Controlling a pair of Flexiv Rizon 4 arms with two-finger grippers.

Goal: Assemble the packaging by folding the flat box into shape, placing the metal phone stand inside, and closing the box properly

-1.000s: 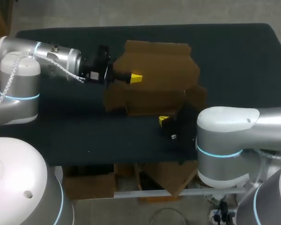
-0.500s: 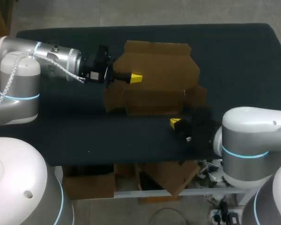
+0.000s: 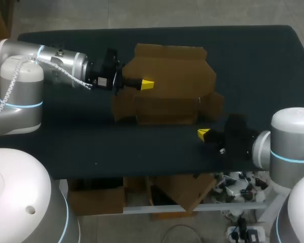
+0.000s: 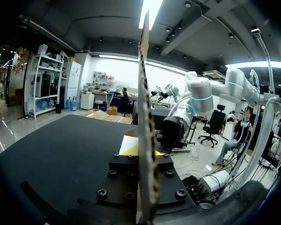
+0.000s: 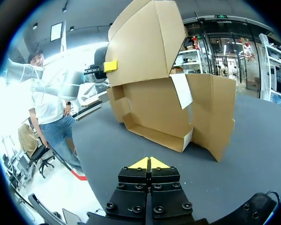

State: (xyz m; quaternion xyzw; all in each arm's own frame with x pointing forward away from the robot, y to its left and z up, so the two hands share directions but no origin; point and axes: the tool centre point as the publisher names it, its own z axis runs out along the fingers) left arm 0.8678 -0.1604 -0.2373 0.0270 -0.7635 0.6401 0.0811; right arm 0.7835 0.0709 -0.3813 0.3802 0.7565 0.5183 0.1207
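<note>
At nine o'clock on the table (image 3: 66, 147), the left gripper (image 3: 146, 84) pinched an upright panel of the box (image 3: 167, 76), which stood half-folded mid-table. From the right gripper (image 3: 203, 134), fingers pressed together and empty, the box lay toward eleven o'clock, its long axis running nine-to-three. No phone stand could be made out.

Box (image 3: 167, 83) on counter (image 3: 253, 61), centre, toward rear half. Upper flaps at rear; lower panel and side flaps toward front edge. Left claw (image 3: 147, 84) at box's left side, on upper flap; flap held edge-on between its fingers. Right claw (image 3: 203, 134) in front of box's right corner, near but apart from it, above counter's front strip. Seen from right claw: box directly ahead, open side facing it, left claw on flap at far side.
</note>
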